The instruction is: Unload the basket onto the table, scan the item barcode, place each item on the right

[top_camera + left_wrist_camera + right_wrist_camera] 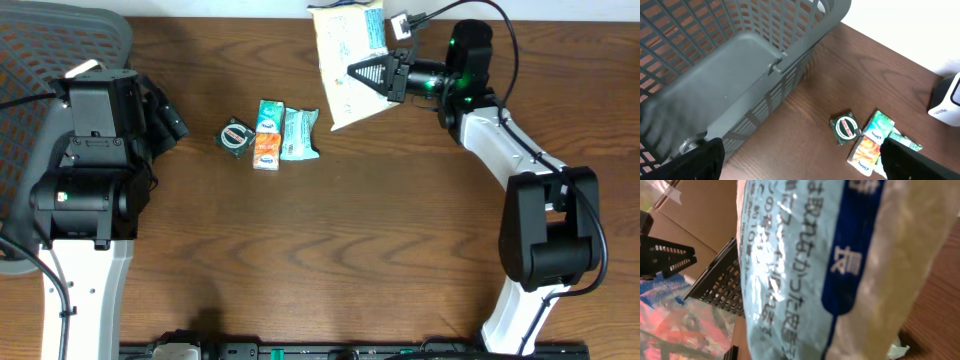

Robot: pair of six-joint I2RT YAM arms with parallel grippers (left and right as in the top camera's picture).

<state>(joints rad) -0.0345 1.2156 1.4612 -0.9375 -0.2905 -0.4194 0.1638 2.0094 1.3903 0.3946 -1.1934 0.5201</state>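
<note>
Overhead, the left gripper (170, 120) gapes wide beside the grey mesh plastic basket (40, 60). Right of centre, near the brown wooden table's (330, 250) back edge, the right gripper (355, 73) clamps a crinkled pale-blue and cream plastic packet (345, 45), tilted, printed with Japanese text and a dark-blue band.

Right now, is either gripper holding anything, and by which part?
The right gripper is shut on the pale blue packet, pinching its side edge about midway along. The left gripper is open and empty.
</note>
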